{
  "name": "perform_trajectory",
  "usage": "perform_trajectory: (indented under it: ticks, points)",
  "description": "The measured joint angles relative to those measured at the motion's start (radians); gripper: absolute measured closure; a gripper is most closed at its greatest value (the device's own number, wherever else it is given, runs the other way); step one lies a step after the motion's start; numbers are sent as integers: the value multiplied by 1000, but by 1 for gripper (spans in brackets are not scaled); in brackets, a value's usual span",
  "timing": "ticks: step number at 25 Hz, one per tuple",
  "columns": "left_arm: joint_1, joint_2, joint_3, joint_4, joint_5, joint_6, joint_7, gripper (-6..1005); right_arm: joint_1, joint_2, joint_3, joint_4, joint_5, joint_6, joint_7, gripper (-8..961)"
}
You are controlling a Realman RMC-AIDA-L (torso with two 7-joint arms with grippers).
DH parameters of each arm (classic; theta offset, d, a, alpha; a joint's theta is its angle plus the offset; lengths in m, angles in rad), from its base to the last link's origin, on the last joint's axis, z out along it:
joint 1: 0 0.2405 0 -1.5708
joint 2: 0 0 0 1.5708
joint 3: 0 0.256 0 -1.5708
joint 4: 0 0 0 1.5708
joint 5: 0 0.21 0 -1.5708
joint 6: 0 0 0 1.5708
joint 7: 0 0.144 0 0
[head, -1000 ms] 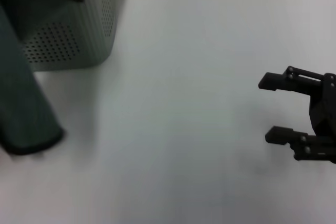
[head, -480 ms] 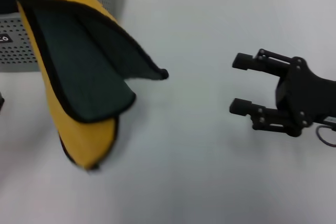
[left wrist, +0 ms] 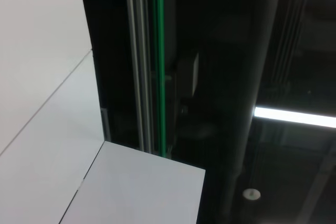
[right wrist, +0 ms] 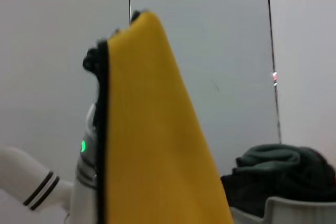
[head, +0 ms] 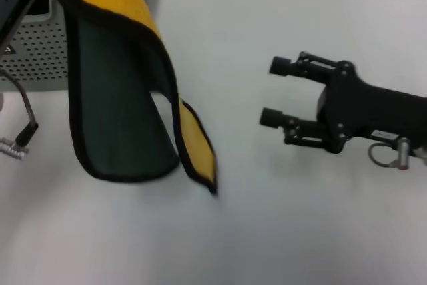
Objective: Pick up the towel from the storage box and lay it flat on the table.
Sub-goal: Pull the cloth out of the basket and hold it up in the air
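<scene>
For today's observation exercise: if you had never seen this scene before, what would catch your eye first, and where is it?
First, the towel, bright yellow on one side and dark green on the other, hanging folded in the air on the robot's left, above the white table. Next, the black right gripper, open, pointing toward the towel from the right. Behind the towel stands the perforated storage box; the right wrist view shows more dark cloth heaped inside it.

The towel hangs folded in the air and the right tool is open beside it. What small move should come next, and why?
Probably the right tool should advance toward the towel and grip its hanging yellow edge. The towel hangs doubled above the table, held from its upper end, and the right tool's jaws are open and point at it. A second grip would let it spread flat.
</scene>
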Motion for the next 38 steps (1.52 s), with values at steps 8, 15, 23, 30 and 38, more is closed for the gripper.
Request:
perform_trajectory:
  ticks: [8, 15, 23, 30, 38]
  points:
    - [-42, -3, 2, -42, -42, -2, 22, 993, -15, 0, -314, -68, 225, -3, -3, 215]
    - [-71, -10, 4, -99, -52, -4, 94, 992, -103, 0, -377, -206, 259, -25, -3, 216]
    - [-115, -14, 108, -136, -167, -6, 157, 991, -99, 0, -502, -208, 419, 174, -81, 216]
    - [-135, -15, 133, -134, -190, -6, 169, 990, -80, 0, -622, -217, 536, 353, -144, 216]
    - [-127, -12, 135, -131, -209, -6, 169, 989, -144, -1, -634, -247, 537, 362, -148, 216]
